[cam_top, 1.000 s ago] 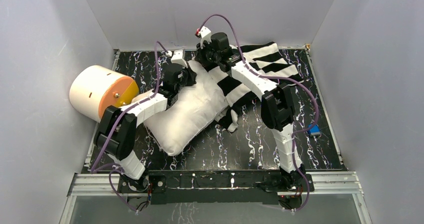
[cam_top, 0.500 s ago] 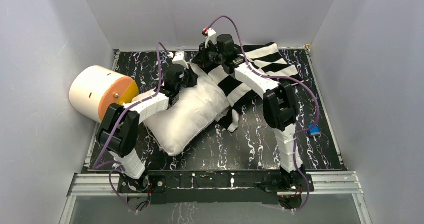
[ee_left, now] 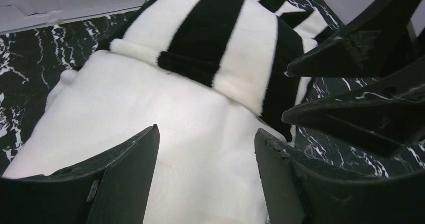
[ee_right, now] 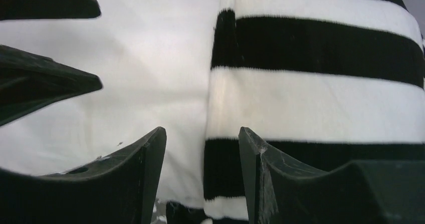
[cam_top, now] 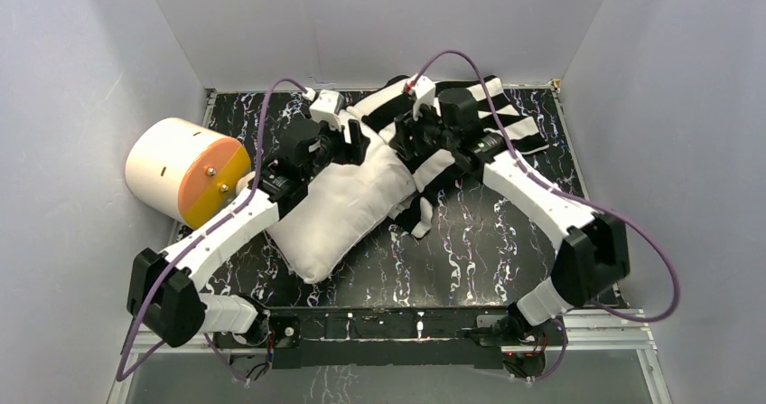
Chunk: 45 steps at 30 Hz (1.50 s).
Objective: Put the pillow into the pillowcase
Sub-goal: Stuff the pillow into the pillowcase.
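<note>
Since a second back, both arms have swung their elbows out and low. The left gripper [cam_top: 354, 142] and right gripper [cam_top: 404, 138], clamped then, are now spread and holding nothing.

The black marbled surface [cam_top: 470, 241] carries everything. The pillow [cam_top: 339, 207] lies diagonally across its left-centre, with its near corner toward the arm bases and its far end up by the grippers. The pillowcase [cam_top: 501, 115] sits bunched at the back right, its mouth drawn over that far end only. In the left wrist view we see the hem [ee_left: 190, 66] crossing the white fabric. Most of the pillow is bare. A cream cylinder [cam_top: 181, 171] with an orange face sits at the left edge, near the pillow.

The left gripper's fingers stand apart over bare pillow, just short of the hem. The right gripper's fingers straddle the hem line and pinch nothing. The two grippers are close together.

We judge that insertion has started but is far from done. Still to do: re-grip the hem, draw the case down the pillow's length, and seat the near corners.
</note>
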Each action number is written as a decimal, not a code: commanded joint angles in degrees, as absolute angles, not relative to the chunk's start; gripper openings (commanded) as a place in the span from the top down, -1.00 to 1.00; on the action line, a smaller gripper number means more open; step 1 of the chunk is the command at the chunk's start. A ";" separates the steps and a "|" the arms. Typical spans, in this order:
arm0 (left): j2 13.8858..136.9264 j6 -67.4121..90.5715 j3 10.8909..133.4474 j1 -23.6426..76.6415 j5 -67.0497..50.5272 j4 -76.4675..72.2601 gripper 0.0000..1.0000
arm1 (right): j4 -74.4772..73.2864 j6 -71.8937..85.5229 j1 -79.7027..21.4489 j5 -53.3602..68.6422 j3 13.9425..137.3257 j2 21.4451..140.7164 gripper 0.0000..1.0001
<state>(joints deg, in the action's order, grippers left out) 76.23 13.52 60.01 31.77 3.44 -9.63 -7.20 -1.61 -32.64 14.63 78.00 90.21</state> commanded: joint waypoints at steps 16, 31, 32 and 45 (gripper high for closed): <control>83.83 -10.70 57.09 44.47 6.62 -6.52 -0.61 | 5.75 -12.47 -31.16 3.07 40.01 70.05 -0.34; 98.17 1.61 66.64 45.15 25.49 -12.62 1.00 | 30.56 -8.71 -31.03 4.24 34.07 82.66 -0.29; 97.53 2.89 67.70 45.08 26.24 -13.32 1.00 | 31.23 -8.85 -31.03 3.80 34.46 83.57 -0.15; 105.72 17.82 82.34 45.08 38.84 -6.85 1.00 | 9.94 0.09 -31.73 29.43 52.56 69.45 1.00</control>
<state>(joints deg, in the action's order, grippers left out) 103.85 10.90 79.07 45.43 33.91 -5.06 13.50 -5.28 -30.79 16.64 48.56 75.70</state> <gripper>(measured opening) 0.055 0.020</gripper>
